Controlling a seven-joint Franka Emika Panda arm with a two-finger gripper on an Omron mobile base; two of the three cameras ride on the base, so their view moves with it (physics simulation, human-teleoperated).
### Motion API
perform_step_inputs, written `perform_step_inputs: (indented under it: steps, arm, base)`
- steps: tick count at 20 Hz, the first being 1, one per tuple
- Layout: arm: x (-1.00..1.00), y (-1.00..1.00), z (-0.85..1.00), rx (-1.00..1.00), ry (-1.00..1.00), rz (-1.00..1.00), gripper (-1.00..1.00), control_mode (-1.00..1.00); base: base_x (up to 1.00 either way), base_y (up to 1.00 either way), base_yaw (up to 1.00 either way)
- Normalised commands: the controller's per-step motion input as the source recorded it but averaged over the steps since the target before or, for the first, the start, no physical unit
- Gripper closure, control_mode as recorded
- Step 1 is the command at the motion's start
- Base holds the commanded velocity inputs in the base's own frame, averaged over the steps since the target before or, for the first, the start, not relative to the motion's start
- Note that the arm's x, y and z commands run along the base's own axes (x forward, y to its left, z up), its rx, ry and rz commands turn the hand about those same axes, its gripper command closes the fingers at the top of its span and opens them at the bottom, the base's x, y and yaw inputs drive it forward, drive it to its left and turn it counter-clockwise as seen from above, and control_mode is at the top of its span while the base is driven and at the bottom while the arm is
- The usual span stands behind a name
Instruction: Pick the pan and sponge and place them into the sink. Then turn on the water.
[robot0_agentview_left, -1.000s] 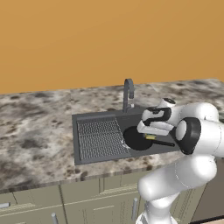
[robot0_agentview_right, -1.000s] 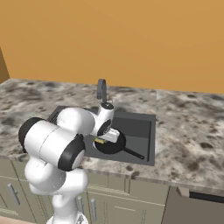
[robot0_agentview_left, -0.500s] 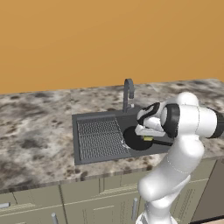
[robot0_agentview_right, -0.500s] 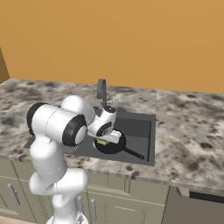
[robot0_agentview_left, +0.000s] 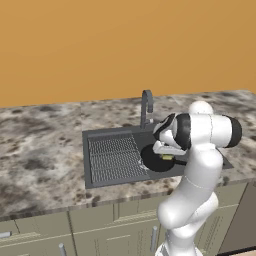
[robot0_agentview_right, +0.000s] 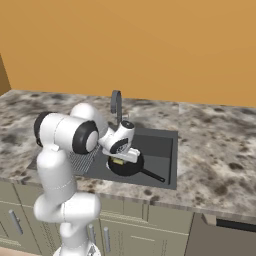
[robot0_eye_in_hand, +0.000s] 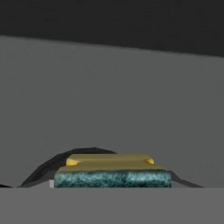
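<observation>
Gripper (robot0_agentview_right: 120, 159) holds sponge (robot0_eye_in_hand: 112, 174) low over pan (robot0_agentview_left: 156, 159) inside sink (robot0_agentview_left: 107, 161) basin.

No text, label, brand, number or sign is showing legibly on any surface, fixture or object in these views; nothing is reading as lettering.

The pan (robot0_agentview_right: 127, 166) lies directly beneath the fingers in the sink (robot0_agentview_right: 165, 146) basin, with the sponge (robot0_eye_in_hand: 112, 173) right at the fingertips, blocking any descent. Behind the fingers the faucet (robot0_agentview_right: 116, 105) arches up close by. Beside the fingers, the ribbed drainboard (robot0_agentview_left: 113, 159) is bare.
</observation>
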Motion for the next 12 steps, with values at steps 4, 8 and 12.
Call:
perform_step_inputs:
  steps: [4,8,12]
  arm:
    - [0.29,0.0,-0.42,0.0,-0.03,0.04,1.0,-1.0]
    - [0.18,-0.08,-0.3,0.0,-0.02,0.04,1.0,-1.0]
    - [0.14,-0.19,-0.23,0.0,-0.06,0.03,1.0,-1.0]
  base:
    - [0.0,0.0,0.0]
    - [0.0,0.0,0.0]
    - [0.0,0.0,0.0]
